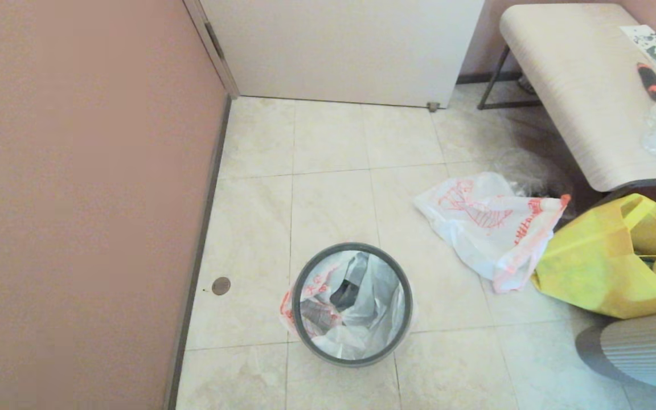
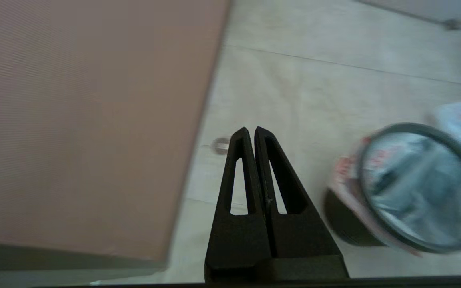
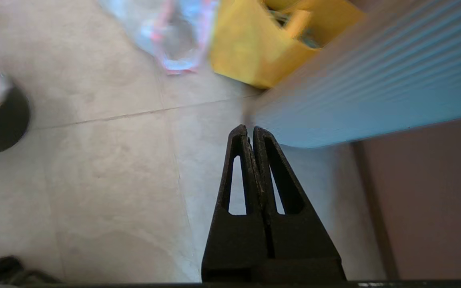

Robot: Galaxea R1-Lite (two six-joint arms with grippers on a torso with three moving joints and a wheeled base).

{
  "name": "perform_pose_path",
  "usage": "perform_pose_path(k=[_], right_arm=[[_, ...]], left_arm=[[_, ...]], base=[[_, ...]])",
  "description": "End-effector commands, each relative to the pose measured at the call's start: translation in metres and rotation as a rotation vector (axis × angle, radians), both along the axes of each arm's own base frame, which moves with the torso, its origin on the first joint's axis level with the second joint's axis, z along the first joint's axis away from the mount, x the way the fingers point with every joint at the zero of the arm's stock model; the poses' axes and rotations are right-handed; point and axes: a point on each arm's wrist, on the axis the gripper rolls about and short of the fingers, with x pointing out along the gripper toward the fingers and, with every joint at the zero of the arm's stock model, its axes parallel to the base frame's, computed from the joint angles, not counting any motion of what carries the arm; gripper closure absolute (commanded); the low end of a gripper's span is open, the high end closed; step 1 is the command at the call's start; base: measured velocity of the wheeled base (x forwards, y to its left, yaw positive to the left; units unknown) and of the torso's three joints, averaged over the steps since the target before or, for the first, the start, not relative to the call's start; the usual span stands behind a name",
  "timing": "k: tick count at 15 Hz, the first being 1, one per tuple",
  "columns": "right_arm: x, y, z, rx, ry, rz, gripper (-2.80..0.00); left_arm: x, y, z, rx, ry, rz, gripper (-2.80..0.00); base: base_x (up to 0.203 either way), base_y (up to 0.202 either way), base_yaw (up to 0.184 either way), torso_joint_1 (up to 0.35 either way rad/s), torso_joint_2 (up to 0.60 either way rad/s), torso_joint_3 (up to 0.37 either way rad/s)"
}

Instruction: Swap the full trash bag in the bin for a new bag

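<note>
So we see the small round black plastic bin [image 1: 352,304] on the tiled floor, holding a thin white see-through bag [image 1: 356,310]. To its right lies a flat white bag with red-orange print [image 1: 490,225], against a yellow fabric tote [image 1: 607,256]. Our left gripper [image 2: 251,130] and right gripper [image 3: 249,129] are both closed on nothing, above the floor either side of the bin.

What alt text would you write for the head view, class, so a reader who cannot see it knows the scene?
A small round black bin lined with a white plastic bag stands on a tiled floor near a pink wall. To its right lies another white bag with red-orange print, touching a yellow tote beside a pale bench. No end effector shows.
</note>
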Motion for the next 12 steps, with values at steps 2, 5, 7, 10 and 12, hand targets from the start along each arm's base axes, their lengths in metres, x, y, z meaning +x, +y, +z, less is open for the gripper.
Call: perform_pose_path(k=[2, 5, 7, 10, 12], right_arm=[[-0.006, 0.004, -0.029, 0.019, -0.078, 0.160, 0.00], [0.010, 0.006, -0.048, 0.025, -0.117, 0.237, 0.00], [0.019, 0.007, -0.061, 0.034, -0.163, 0.297, 0.00], [0.019, 0.007, -0.061, 0.080, -0.171, 0.301, 0.00], [0.019, 0.007, -0.061, 0.077, -0.166, 0.302, 0.00]], left_arm=[[0.000, -0.001, -0.008, -0.006, -0.005, -0.055, 0.00], [0.005, -0.003, -0.019, 0.015, 0.039, -0.144, 0.00], [0.011, -0.004, -0.035, 0.095, 0.099, -0.162, 0.00], [0.014, -0.005, -0.043, 0.207, 0.122, -0.209, 0.00], [0.014, -0.006, -0.043, 0.251, 0.134, -0.230, 0.00]], base=[[0.000, 0.000, 0.000, 0.000, 0.00, 0.000], [0.000, 0.000, 0.000, 0.000, 0.00, 0.000], [0.000, 0.000, 0.000, 0.000, 0.00, 0.000], [0.000, 0.000, 0.000, 0.000, 0.00, 0.000], [0.000, 0.000, 0.000, 0.000, 0.00, 0.000]])
